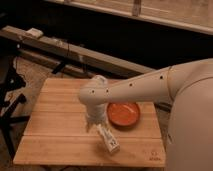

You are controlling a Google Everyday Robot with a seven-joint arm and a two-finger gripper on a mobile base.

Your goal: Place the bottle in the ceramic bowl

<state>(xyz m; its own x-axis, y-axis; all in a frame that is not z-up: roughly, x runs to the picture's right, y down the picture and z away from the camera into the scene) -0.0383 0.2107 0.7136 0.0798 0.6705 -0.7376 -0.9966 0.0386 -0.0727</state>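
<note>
The small white bottle (108, 139) with a printed label lies on its side on the wooden table (55, 120), near the front edge, its cap end pointing back-left. The orange-red ceramic bowl (123, 113) sits on the table just behind and right of the bottle, empty. My gripper (94, 121) hangs down from the white arm (140, 87), right above the bottle's cap end and to the left of the bowl. The bottle still rests on the table.
The white arm reaches in from the right and covers the table's right back corner. A dark bench or rail (75, 52) runs behind the table. Dark stand legs (12, 107) are on the floor to the left.
</note>
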